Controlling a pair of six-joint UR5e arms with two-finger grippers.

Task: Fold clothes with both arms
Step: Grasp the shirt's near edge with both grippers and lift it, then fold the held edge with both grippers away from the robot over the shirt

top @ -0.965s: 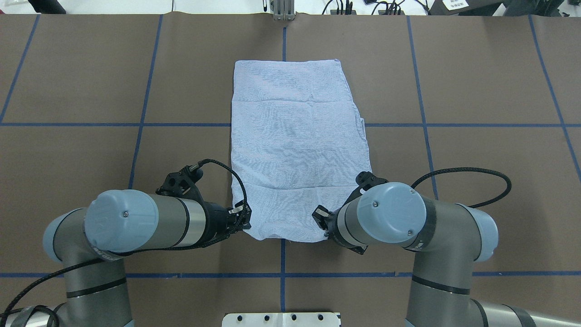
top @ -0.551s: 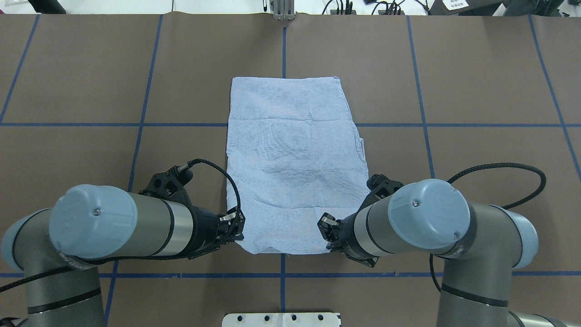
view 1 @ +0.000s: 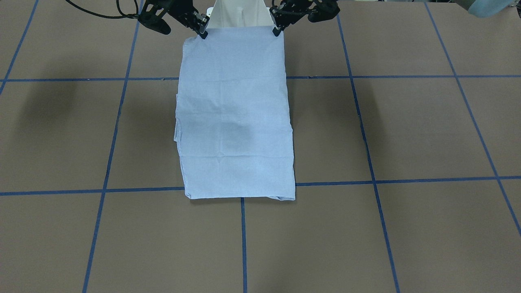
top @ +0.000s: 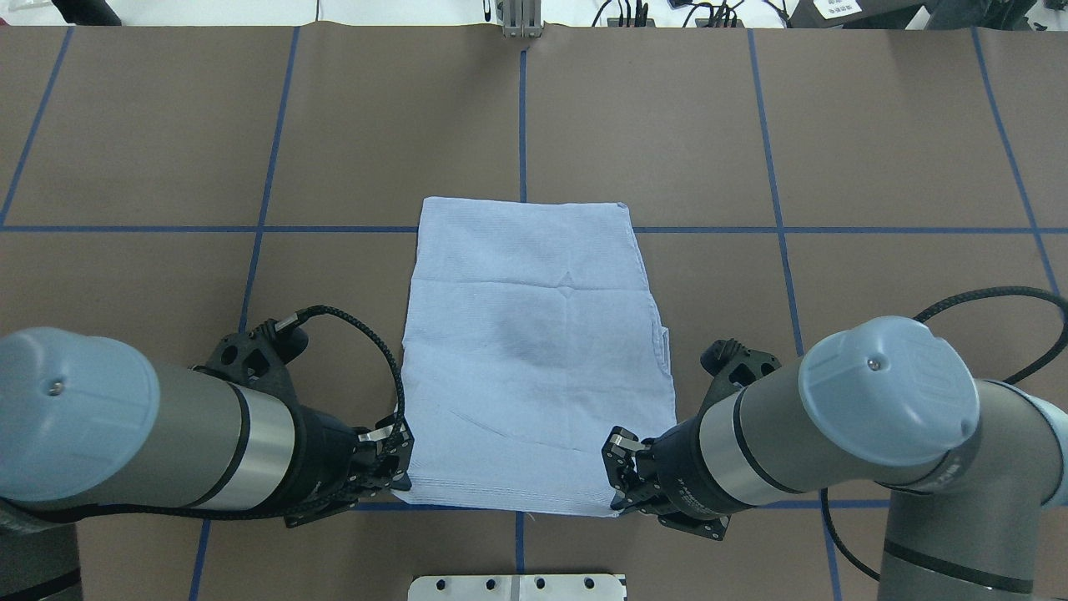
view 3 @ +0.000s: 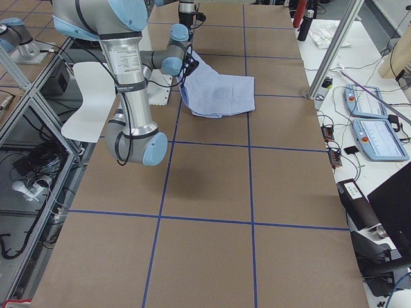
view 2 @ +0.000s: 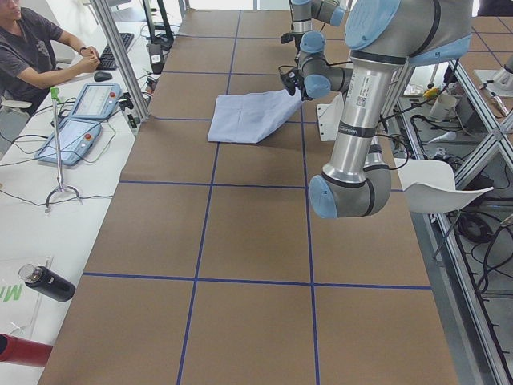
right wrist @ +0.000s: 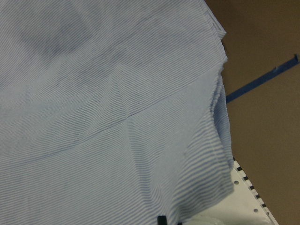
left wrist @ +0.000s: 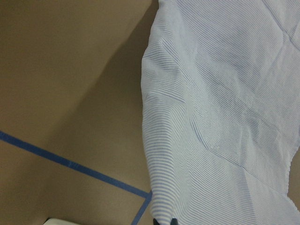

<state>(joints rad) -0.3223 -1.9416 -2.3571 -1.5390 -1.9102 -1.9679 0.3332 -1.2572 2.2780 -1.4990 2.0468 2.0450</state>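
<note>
The left gripper (top: 399, 472) and the right gripper (top: 624, 488) are each pinching a near corner of the shirt (top: 534, 351) and pulling it closer along the table (top: 667, 125) — its far edge is sliding nearer too — probably getting ready for the next fold.

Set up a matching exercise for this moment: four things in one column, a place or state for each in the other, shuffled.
1. left gripper
2. right gripper
3. shirt
4. white base plate

A. near edge lifted, far edge flat on the table
B. shut on the corner at the overhead view's right
C. at the overhead view's bottom edge, centre
D. shut on the corner at the overhead view's left

Pairs: 1-D, 2-B, 3-A, 4-C.
</note>
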